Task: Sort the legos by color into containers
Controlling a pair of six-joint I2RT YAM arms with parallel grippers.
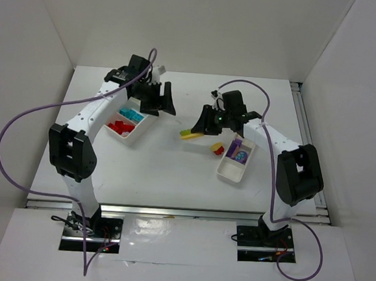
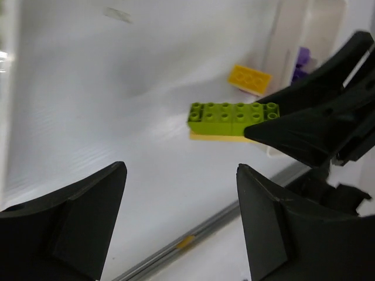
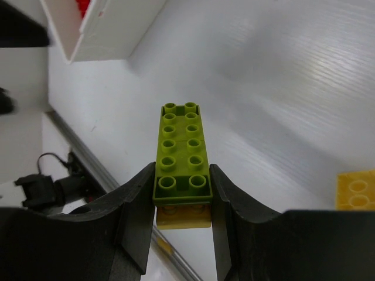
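My right gripper [image 3: 180, 175] is shut on a long lime green lego [image 3: 180, 140] that has a yellow lego [image 3: 183, 216] stuck under it. The pair hangs over the table's middle [image 1: 190, 135]. In the left wrist view the same green lego [image 2: 231, 114] is gripped at one end by the right gripper's fingers [image 2: 304, 129]. My left gripper [image 1: 161, 102] is open with nothing in it, beside the longer container [image 1: 128, 140], which holds cyan legos [image 1: 131, 115] and red legos [image 1: 119, 126]. The smaller container [image 1: 227, 175] holds a purple lego [image 1: 239, 156].
A loose red and yellow lego [image 1: 218, 149] lies on the table just left of the smaller container, and it shows as a yellow brick [image 2: 249, 78] in the left wrist view. White walls enclose the table on three sides. A metal rail [image 1: 169, 210] runs along the near edge.
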